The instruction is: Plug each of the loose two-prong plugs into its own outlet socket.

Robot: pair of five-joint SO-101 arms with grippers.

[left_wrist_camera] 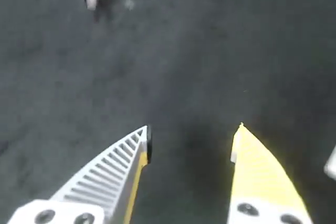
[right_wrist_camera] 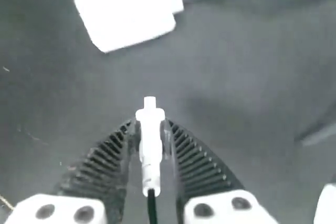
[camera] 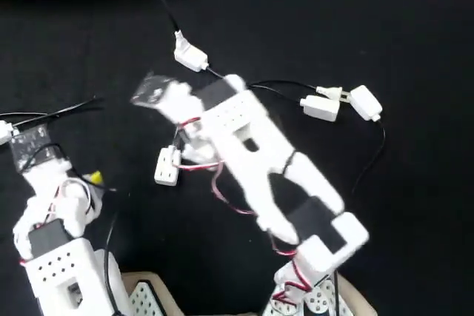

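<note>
Got a plug
My right gripper (right_wrist_camera: pixel 149 128) pinches a white plug (right_wrist_camera: pixel 149 148) near a white corded block (right_wrist_camera: pixel 126 17); my left gripper (left_wrist_camera: pixel 191 140) hangs spread over the black table (left_wrist_camera: pixel 210 51).

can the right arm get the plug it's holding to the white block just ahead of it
Probably yes: the right gripper has its fingers shut on the plug, and only bare black cloth lies between it and the white block. I cannot see its socket holes.
</note>
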